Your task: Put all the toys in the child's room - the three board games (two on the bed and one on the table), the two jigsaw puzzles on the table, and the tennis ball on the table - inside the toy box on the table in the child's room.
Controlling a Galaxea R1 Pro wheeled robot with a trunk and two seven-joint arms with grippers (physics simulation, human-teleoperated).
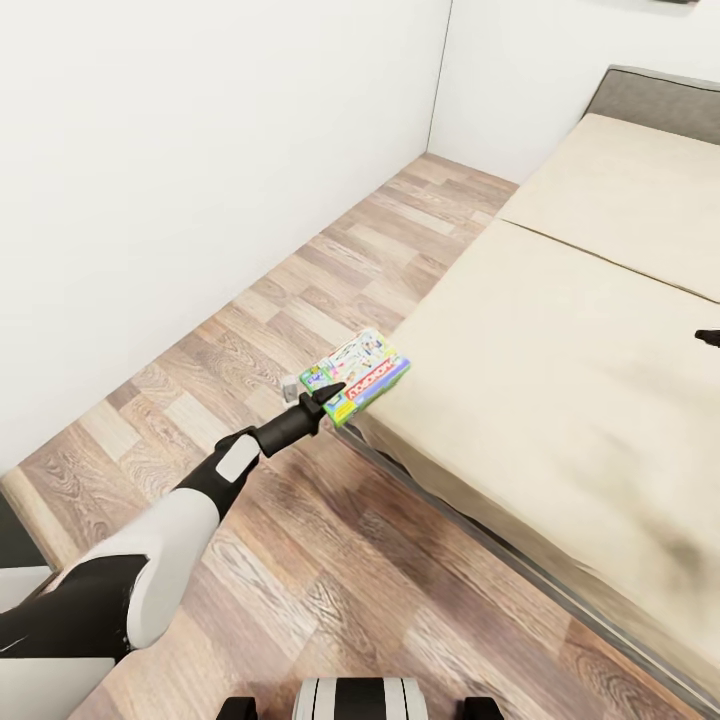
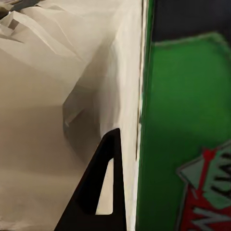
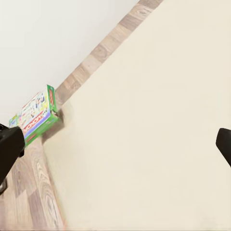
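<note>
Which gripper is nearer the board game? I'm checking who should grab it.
Left. The left gripper is right at the board game on the bed corner; the right gripper hovers far across the mattress.

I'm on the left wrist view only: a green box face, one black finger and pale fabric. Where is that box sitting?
Observer: The colourful green-edged board game box is at the near corner of the beige bed, overhanging the wooden floor, as the head view shows.
Operator: Is my left gripper on it?
Observer: The left gripper is at the box's floor-side edge; I cannot tell whether it is clamped.
Operator: And the right arm?
Observer: The right gripper's dark tip hangs over the mattress, well apart from the box.
Operator: Anything else on the bed?
Observer: In the right wrist view, bare beige cover beside that box.
</note>
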